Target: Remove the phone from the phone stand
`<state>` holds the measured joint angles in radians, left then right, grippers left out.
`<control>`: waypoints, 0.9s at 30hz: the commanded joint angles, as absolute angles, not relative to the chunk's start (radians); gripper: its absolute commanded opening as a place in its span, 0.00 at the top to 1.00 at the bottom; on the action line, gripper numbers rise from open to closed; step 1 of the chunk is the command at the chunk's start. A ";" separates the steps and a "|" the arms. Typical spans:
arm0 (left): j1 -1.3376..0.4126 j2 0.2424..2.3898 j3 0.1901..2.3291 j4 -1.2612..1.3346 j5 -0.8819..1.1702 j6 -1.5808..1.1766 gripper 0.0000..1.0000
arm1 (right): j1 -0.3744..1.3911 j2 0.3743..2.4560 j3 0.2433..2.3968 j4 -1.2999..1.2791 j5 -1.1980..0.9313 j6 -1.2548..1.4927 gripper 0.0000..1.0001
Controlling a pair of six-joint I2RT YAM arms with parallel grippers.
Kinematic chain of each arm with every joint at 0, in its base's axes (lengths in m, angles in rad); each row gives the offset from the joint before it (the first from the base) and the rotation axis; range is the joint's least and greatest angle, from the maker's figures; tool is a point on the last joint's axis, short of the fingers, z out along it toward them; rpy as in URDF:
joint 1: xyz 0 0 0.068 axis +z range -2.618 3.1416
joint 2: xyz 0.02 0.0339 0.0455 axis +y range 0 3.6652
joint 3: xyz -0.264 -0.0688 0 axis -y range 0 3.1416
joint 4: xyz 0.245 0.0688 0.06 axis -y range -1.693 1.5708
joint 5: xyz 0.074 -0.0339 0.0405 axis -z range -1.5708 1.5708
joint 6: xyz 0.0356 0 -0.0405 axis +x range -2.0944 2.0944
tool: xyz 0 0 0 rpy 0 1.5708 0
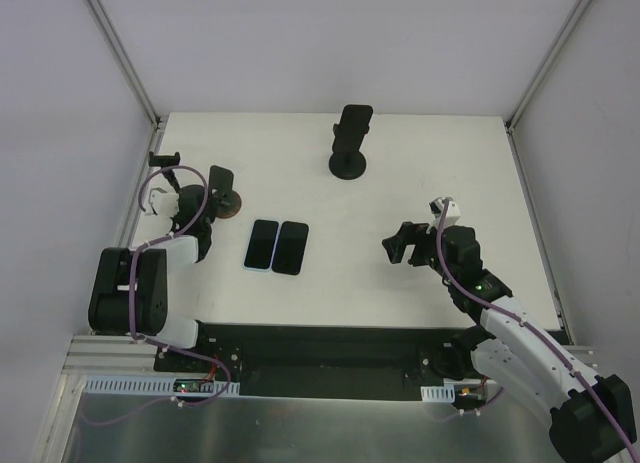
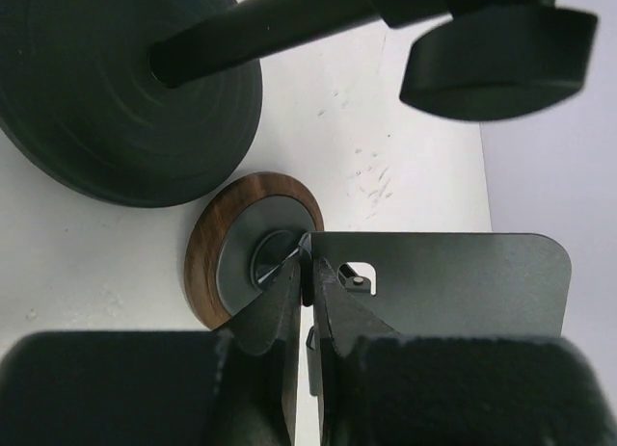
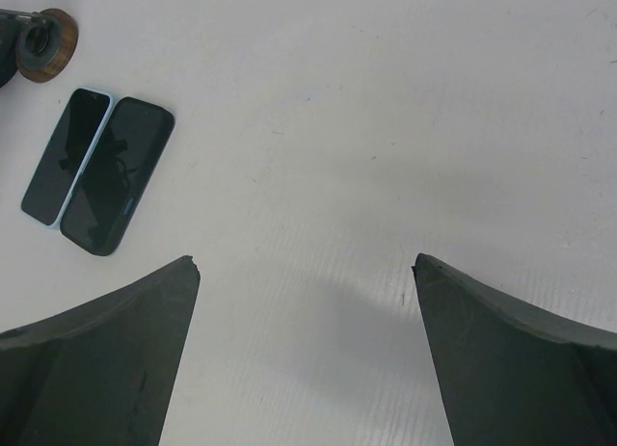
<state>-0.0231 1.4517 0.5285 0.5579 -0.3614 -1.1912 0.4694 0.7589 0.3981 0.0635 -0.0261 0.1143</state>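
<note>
1. Two phones (image 1: pixel 262 245) lie flat mid-bench; a third (image 1: pixel 353 120) apparently awaits removal from the stand (image 1: pixel 348 165) at the far edge.
2. Left jaws pinch a small stand's plate (image 2: pixel 434 282), left edge; right jaws gape empty.

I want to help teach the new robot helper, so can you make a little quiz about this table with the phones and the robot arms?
1. How many phones lie flat on the table? A one, B two, C three.
2. True or false: the right end effector is gripping a phone.
3. Fill in: the wood-rimmed round base sits by the ___ arm.
Key: 1 B; 2 false, it is open and empty; 3 left.
</note>
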 commanded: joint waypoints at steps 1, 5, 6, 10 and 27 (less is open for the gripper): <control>0.014 1.488 0.563 0.591 -0.290 -1.212 0.92 | 0.465 0.747 0.417 0.095 -0.025 0.104 0.04; 0.015 1.477 0.563 0.586 -0.279 -1.207 0.72 | 0.465 0.742 0.420 0.092 -0.021 0.106 0.04; 0.017 1.467 0.563 0.580 -0.279 -1.207 0.68 | 0.465 0.742 0.420 0.092 -0.021 0.104 0.04; 0.015 1.422 0.566 0.534 -0.262 -1.198 0.44 | 0.465 0.744 0.428 0.092 -0.025 0.103 0.03; 0.003 0.873 0.607 0.106 -0.005 -0.792 0.01 | 0.465 0.900 0.600 0.210 -0.081 0.118 0.04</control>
